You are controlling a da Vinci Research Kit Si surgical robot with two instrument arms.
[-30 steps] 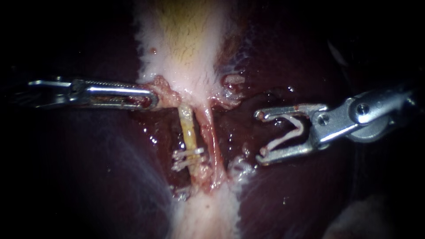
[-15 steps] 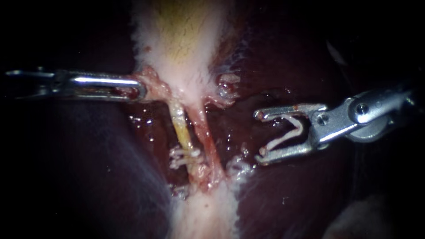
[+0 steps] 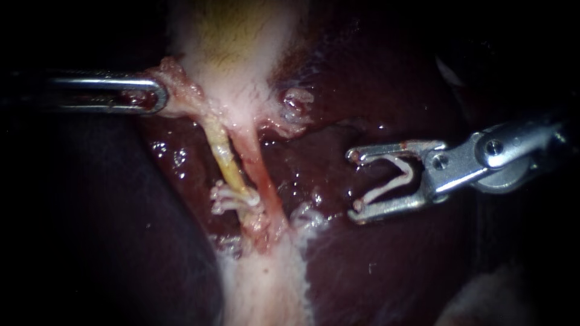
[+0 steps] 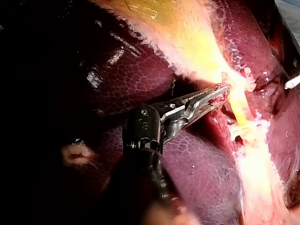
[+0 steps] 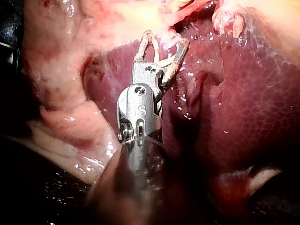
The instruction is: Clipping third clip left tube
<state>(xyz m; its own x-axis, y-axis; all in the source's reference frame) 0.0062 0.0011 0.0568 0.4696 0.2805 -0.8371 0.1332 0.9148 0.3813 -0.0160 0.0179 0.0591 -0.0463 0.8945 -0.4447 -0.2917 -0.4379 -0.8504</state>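
The left instrument [image 3: 154, 95] clamps the gallbladder [image 3: 235, 54], left tube [image 3: 222, 158] taut above two clips [image 3: 232, 198]; the right instrument [image 3: 355, 182], spread wide holding a fresh clip [image 3: 396, 178], sits well apart, and next, I'd say, it must straddle that tube.

- Ahead of the right instrument [image 3: 356, 181], whose jaws carry a spread clip [image 3: 393, 178], bare liver [image 3: 314, 163] lies open up to the tubes.
- The right tube [image 3: 261, 172] comes first, screening the left tube [image 3: 222, 158] just behind it.
- Placed clips [image 3: 231, 199] occupy the left tube's end away from the gallbladder [image 3: 235, 54]; the rest is bare.
- Beyond the tubes, the left instrument [image 3: 154, 93] clamps a tissue flap [image 3: 178, 90].
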